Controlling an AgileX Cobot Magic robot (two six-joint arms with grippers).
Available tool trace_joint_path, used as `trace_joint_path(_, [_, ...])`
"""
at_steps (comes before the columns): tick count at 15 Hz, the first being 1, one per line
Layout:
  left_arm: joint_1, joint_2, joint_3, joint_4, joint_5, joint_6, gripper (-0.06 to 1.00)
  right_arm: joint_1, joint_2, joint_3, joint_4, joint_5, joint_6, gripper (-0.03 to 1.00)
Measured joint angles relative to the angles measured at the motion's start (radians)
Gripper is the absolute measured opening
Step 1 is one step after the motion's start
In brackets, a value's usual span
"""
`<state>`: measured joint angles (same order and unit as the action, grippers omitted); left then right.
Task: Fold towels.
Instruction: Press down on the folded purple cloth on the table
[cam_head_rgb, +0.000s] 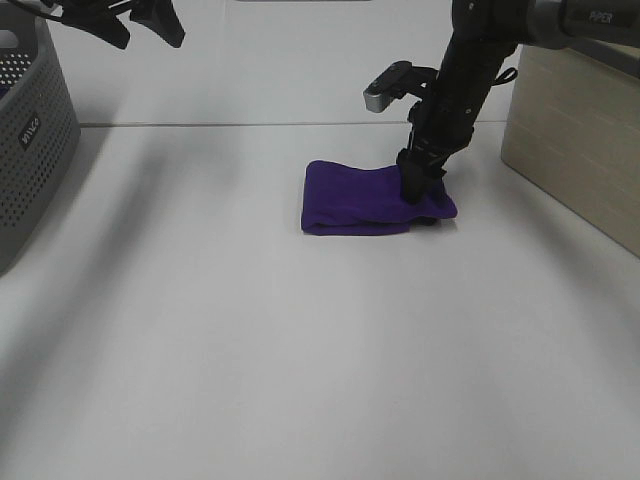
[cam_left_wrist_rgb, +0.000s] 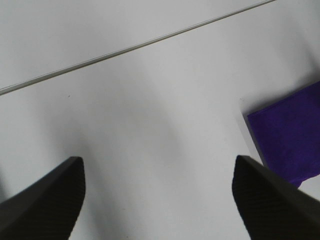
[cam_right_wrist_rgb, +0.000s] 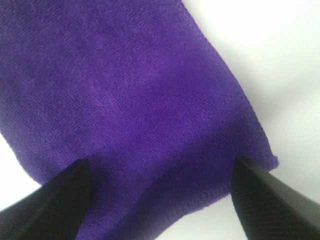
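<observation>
The purple towel (cam_head_rgb: 365, 198) lies folded into a thick band at the table's middle. My right gripper (cam_head_rgb: 422, 195) points down onto the towel's right end. In the right wrist view the towel (cam_right_wrist_rgb: 125, 100) fills the space between the two spread fingers, and the right gripper (cam_right_wrist_rgb: 160, 200) is open. My left gripper (cam_head_rgb: 145, 35) hangs high at the far left, well away from the towel. It is open (cam_left_wrist_rgb: 157, 200) and empty, with a corner of the towel (cam_left_wrist_rgb: 290, 135) at the side of that view. No white tag shows.
A grey perforated basket (cam_head_rgb: 30, 130) stands at the left edge. A light wooden box (cam_head_rgb: 575, 140) stands at the right, close to the right arm. A seam line (cam_head_rgb: 250, 123) runs across the white table behind the towel.
</observation>
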<state>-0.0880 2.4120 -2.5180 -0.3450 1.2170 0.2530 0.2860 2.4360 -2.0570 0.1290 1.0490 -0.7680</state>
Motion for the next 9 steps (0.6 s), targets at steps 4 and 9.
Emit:
trace_joint_path(4, [0.000, 0.000, 0.000, 0.000, 0.000, 0.000, 0.74, -0.005, 0.006, 0.001, -0.006, -0.010, -0.057, 0.76])
trace_joint_path(9, [0.000, 0.000, 0.000, 0.000, 0.000, 0.000, 0.74, -0.023, 0.060, 0.001, 0.048, -0.011, -0.102, 0.76])
